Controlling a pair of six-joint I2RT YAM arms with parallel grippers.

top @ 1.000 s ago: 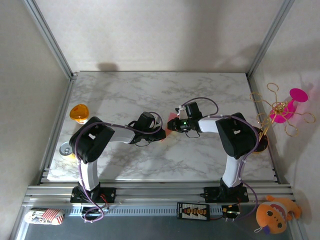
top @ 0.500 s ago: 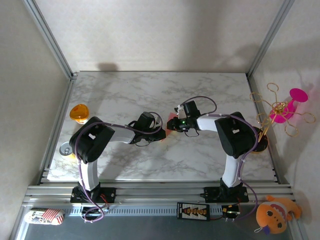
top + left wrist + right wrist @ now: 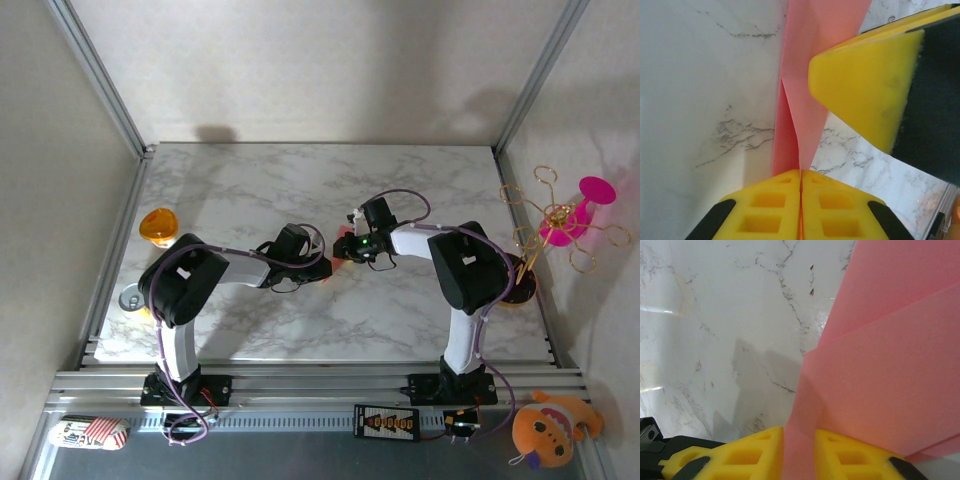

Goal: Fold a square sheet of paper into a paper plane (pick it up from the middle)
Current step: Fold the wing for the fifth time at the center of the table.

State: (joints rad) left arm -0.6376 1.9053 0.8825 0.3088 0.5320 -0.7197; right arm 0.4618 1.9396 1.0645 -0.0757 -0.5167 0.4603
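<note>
The salmon-pink sheet of paper (image 3: 342, 256) is folded and lies between both grippers on the middle of the marble table. In the left wrist view the paper (image 3: 805, 60) runs up from my left gripper (image 3: 801, 180), whose yellow jaws are pressed together on its creased edge. One yellow finger (image 3: 865, 85) of the right gripper lies against the paper further along. In the right wrist view a broad layered flap of the paper (image 3: 890, 350) rises from my right gripper (image 3: 799, 440), which is part open. Whether it has the shape of the paper plane I cannot tell. From above, left gripper (image 3: 326, 266) and right gripper (image 3: 347, 250) nearly meet.
An orange round disc (image 3: 157, 226) and a small can (image 3: 131, 298) lie at the table's left edge. A magenta flower-like toy (image 3: 570, 215) on gold wire stands off the right edge. Bare marble (image 3: 400, 190) stretches behind the grippers.
The right gripper has turned a little, with the paper still in it. The left arm has barely moved.
</note>
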